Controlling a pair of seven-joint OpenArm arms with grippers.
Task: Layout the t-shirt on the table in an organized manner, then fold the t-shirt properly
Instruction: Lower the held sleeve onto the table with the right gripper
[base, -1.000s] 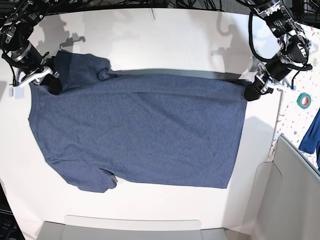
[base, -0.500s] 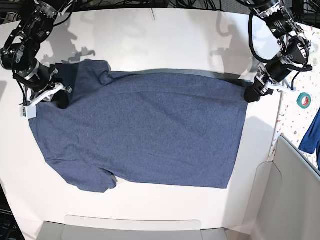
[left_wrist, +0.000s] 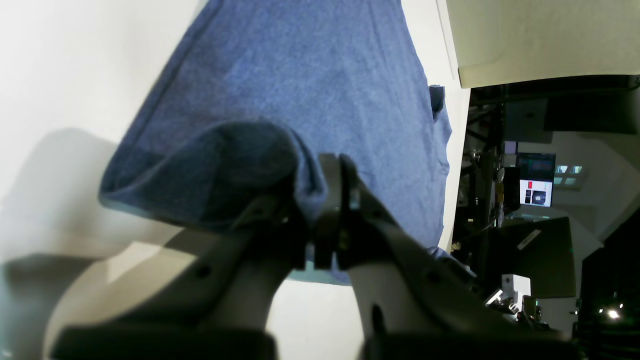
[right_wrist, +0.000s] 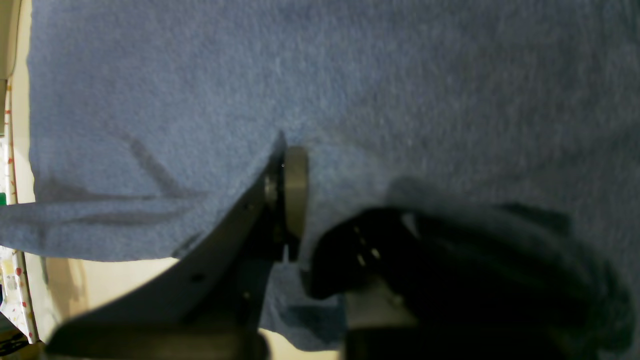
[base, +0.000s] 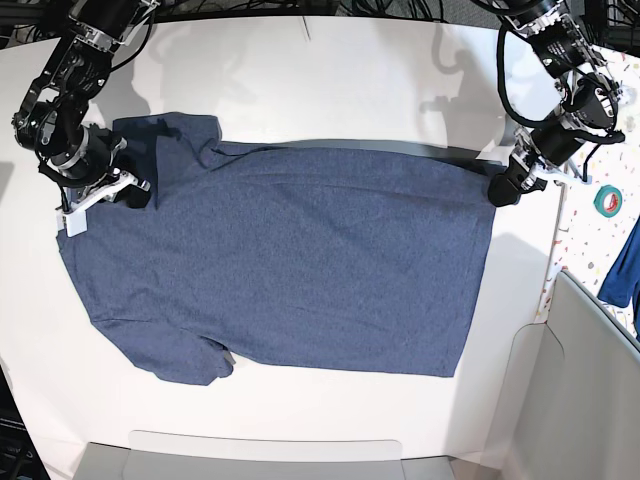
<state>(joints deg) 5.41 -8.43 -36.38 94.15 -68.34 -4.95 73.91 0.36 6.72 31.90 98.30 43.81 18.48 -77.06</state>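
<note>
T-shirt (base: 280, 260) spread across centre of table (base: 300, 60), mid-frame in base view. Right gripper (base: 135, 190) clamped on shoulder cloth, frame left; left gripper (base: 500, 187) clamped on hem corner, frame right. Risk: uneven pull drags shirt, bunches upper-left sleeve (base: 165, 135); thin pinch may slip.

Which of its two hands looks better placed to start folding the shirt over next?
Probably the right hand: it pinches the t-shirt beside the sleeve and reaches in over the cloth. The left hand grips the hem corner at the table edge.
</note>
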